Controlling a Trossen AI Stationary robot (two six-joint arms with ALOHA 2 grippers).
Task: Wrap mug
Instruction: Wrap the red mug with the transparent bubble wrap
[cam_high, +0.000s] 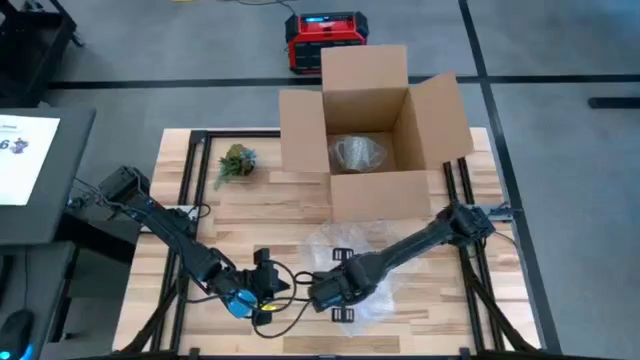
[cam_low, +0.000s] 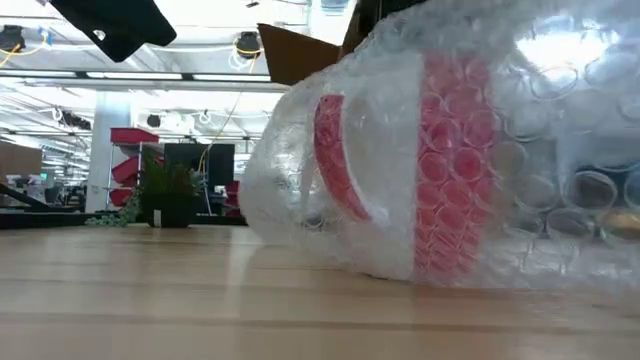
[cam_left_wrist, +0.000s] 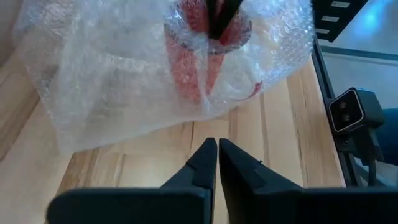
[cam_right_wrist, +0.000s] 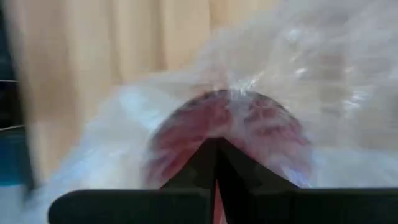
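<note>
The red-and-white ceramic mug stands upright on the wooden slat tabletop, swathed in clear bubble wrap. The right end effector has its fingers together, pinching the bubble wrap at the mug's mouth. The left end effector, just beside the bundle, is closed on nothing

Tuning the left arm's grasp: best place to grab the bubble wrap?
Probably the loose bubble wrap edge on the bare wood beside the mug, from the left gripper's side, low. It lies flat and free there; the right gripper already pins the mug end.
</note>
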